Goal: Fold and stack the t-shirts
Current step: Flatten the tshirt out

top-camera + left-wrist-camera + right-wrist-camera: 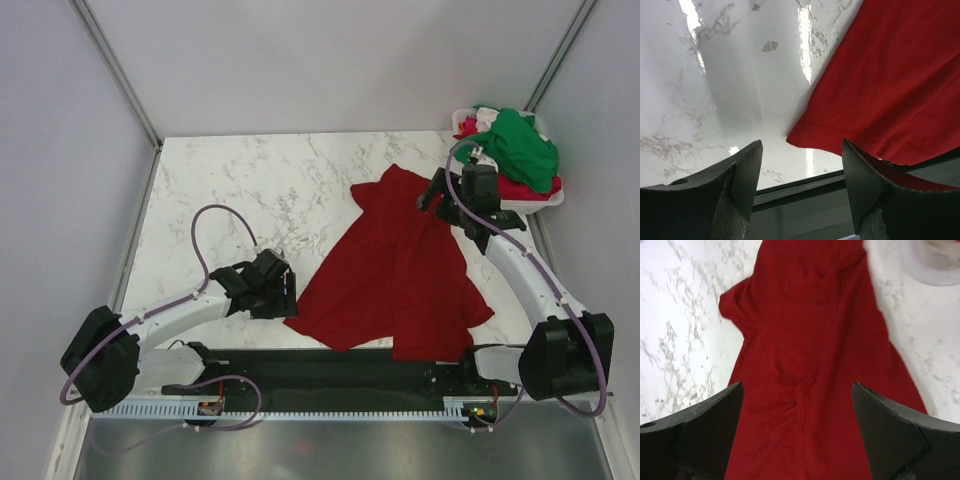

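Note:
A dark red t-shirt (pixel 400 270) lies rumpled on the marble table, right of centre. In the left wrist view its hem corner (pixel 880 85) sits just ahead of my left gripper (pixel 802 185). That gripper (pixel 285 290) is at the shirt's lower left corner, open, with nothing between its fingers. My right gripper (pixel 432 192) hovers over the shirt's far right part. From the right wrist, the creased red cloth (pixel 810 340) fills the view under the right gripper (pixel 797 435), which is open and holds nothing. A green t-shirt (pixel 520 145) and a lighter red one (pixel 520 188) are piled in the basket.
The white plastic basket (pixel 545 200) stands at the table's far right corner, close behind the right gripper. Bare marble (pixel 240 190) stretches across the left and far half. A black rail (pixel 330 370) runs along the near edge between the arm bases.

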